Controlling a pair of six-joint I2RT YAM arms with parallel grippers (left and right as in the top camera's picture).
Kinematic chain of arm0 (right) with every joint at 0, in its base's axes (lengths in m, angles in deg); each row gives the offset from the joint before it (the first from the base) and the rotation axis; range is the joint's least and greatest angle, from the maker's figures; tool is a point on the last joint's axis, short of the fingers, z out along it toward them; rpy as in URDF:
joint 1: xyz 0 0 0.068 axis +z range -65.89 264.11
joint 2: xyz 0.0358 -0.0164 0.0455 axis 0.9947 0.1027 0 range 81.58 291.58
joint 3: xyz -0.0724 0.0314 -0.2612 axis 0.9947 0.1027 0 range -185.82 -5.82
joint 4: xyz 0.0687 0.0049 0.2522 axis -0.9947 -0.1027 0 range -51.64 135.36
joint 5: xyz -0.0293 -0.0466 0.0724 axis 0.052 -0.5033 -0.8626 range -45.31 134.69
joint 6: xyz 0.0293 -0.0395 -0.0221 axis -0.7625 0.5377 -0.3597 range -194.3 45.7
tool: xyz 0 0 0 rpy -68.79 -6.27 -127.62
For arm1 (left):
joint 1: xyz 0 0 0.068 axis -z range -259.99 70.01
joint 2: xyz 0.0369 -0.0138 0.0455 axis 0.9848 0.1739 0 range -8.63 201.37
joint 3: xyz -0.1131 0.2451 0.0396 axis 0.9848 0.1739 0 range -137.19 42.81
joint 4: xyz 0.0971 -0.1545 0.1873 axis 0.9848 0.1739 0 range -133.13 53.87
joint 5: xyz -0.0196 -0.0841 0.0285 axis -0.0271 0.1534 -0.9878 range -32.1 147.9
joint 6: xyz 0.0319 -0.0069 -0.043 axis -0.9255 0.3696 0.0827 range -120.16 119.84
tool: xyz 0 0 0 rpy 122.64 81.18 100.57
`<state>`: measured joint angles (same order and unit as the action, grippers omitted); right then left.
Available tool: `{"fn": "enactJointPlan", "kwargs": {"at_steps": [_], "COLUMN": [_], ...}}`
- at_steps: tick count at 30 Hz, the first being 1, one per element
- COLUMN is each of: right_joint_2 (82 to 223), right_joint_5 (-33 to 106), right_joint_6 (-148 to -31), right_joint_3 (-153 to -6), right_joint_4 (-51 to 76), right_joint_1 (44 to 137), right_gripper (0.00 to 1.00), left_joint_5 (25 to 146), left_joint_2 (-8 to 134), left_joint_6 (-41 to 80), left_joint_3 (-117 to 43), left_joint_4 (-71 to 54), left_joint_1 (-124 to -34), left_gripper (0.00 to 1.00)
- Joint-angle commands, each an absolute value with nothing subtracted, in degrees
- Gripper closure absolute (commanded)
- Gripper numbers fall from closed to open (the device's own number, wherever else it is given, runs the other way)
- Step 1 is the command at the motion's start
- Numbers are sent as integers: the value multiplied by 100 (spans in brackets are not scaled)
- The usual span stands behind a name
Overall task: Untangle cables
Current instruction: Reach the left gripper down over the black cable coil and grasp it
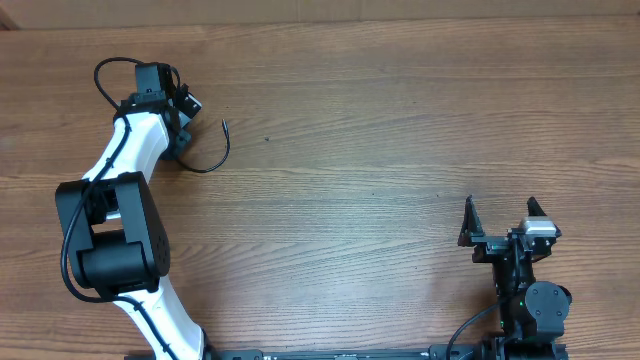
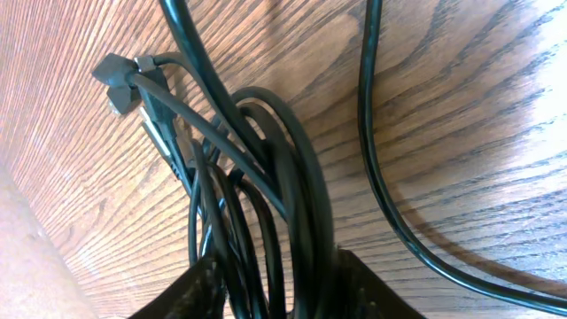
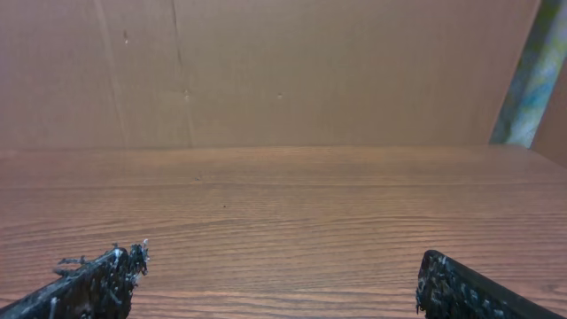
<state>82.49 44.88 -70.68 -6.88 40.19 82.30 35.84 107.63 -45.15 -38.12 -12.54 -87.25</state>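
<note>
The cables [image 2: 266, 177] are a bundle of thin black cords lying on the wooden table, with a small plug [image 2: 124, 80] poking out at its far left. My left gripper [image 2: 275, 283] has one finger pressed against each side of the bundle. From overhead the left gripper [image 1: 180, 140] covers the bundle, and one loose cord [image 1: 215, 160] curves out to a tipped end [image 1: 224, 124]. In the left wrist view that loose cord [image 2: 381, 177] runs past on the right. My right gripper [image 1: 502, 212] stands open at the near right, nothing between its fingers [image 3: 106, 275].
The thicker black cable [image 1: 105, 70] of the left arm loops at the far left. A brown cardboard wall [image 3: 283, 71] rises behind the table's far edge. Bare wood [image 1: 380, 150] lies between the two arms.
</note>
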Motion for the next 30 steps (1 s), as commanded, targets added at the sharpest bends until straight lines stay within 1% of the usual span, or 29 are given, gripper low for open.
{"fn": "enactJointPlan", "kwargs": {"at_steps": [1, 5, 7, 9, 10, 17, 19, 24, 28, 30], "right_joint_2": [8240, 8240, 8240, 8240, 8240, 8240, 8240, 8240, 8240, 8240], "right_joint_5": [4462, 4462, 4462, 4462, 4462, 4462, 4462, 4462, 4462, 4462], "right_joint_6": [-7103, -7103, -7103, -7103, -7103, -7103, -7103, -7103, -7103, -7103], "right_joint_3": [-629, -629, -629, -629, -629, -629, -629, -629, -629, -629], "right_joint_4": [4054, 4052, 4054, 4054, 4052, 4054, 4054, 4054, 4054, 4054], "right_joint_1": [8215, 8215, 8215, 8215, 8215, 8215, 8215, 8215, 8215, 8215], "right_gripper": [0, 0, 0, 0, 0, 0, 0, 0, 0, 0], "left_joint_5": [3656, 3689, 3704, 3722, 3733, 3741, 3746, 3969, 4854, 5531], "left_joint_2": [10840, 10840, 10840, 10840, 10840, 10833, 10818, 10667, 10442, 10348], "left_joint_6": [-4491, -4469, -4362, -4227, -4159, -3252, -2942, -2666, -2395, -2214], "left_joint_3": [-3790, -3790, -3790, -3790, -3790, -3866, -3998, -4518, -5396, -5914], "left_joint_4": [-1278, -1287, -1313, -1324, -1331, -1110, -861, -133, 652, 1047], "left_joint_1": [-8747, -8747, -8747, -8747, -8747, -8741, -8725, -8634, -8557, -8557], "left_gripper": [64, 72, 78, 91, 95, 96, 96, 96, 96, 96]}}
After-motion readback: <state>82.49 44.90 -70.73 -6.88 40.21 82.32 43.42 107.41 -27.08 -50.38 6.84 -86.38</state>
